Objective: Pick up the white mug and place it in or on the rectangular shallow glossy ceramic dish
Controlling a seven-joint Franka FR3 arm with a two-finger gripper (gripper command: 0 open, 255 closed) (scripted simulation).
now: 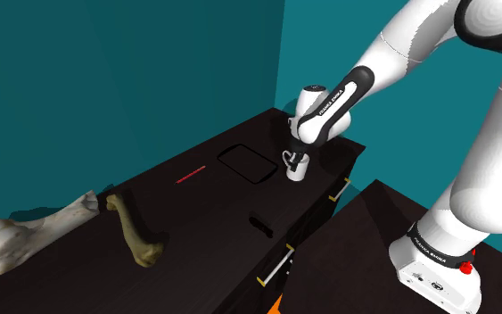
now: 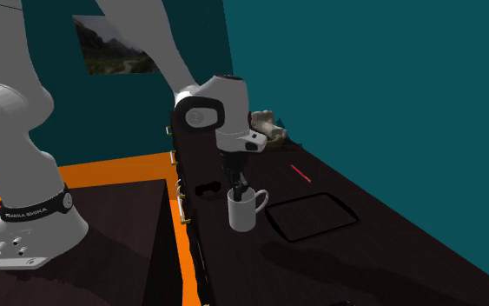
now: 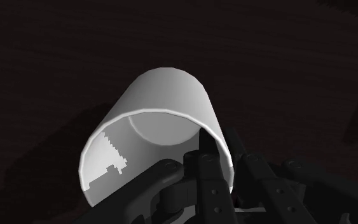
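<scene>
**Wrist view.** The gripper [image 3: 225,156] pinches the wall of the white mug [image 3: 165,105] at its rim. Of the fingers [image 3: 201,143], one sits inside the mouth and the other outside the wall. The mug's open mouth faces the camera, with a dark surface behind it.

**Second exterior view.** The gripper [image 2: 236,186] points straight down into the mug [image 2: 243,211], which is upright beneath it. The handle is turned toward the rectangular dish [image 2: 312,217]. We cannot tell whether the mug's base touches the dark tabletop [image 2: 381,261] or hangs just above it. The mug is just beside the dish, outside its rim.

**Shoulder view.**
- The gripper [image 1: 295,159] and mug [image 1: 295,169] are near the tabletop's [image 1: 195,232] front edge.
- The dish [image 1: 247,163] lies just to the view's left of the mug. It is dark like the top and outlined by a thin black rim.
- A small black object [image 1: 262,223] lies close to the front edge, well apart from the mug.
- Beyond the dish lies a thin red stick [image 1: 191,174].
- Farthest along the top, an olive bone [image 1: 137,234] and a white bone [image 1: 30,234] lie side by side.
- A teal wall [image 1: 151,71] stands behind everything.
</scene>
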